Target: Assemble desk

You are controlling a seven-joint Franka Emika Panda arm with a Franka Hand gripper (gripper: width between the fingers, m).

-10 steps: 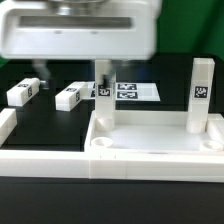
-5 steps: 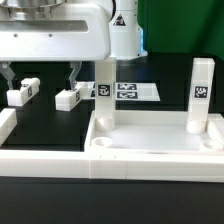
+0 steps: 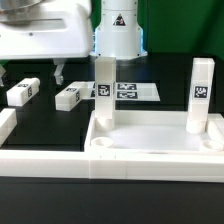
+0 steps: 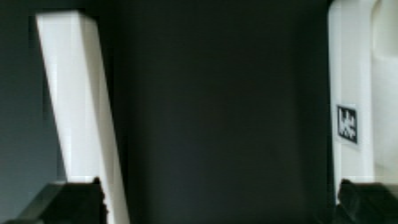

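Gripper: jaws spread wide, nothing between them, hanging above the black table over the bare gap beside the tabletop.
Tabletop: in the foreground, with two standing legs in its rear corner sockets, first standing leg and second standing leg.
Loose legs: inner leg and outer leg, lying flat toward the exterior view's left of the marker board.
Step, as I judge: fetch a lying leg. Centre the jaws across its narrow sides and descend straight; close only once both fingers flank it.
Exterior view alone: standing legs, marker board.
Wrist view alone: a dark gap between two white strips, one the tabletop's tagged side — which part the other is, I cannot tell.
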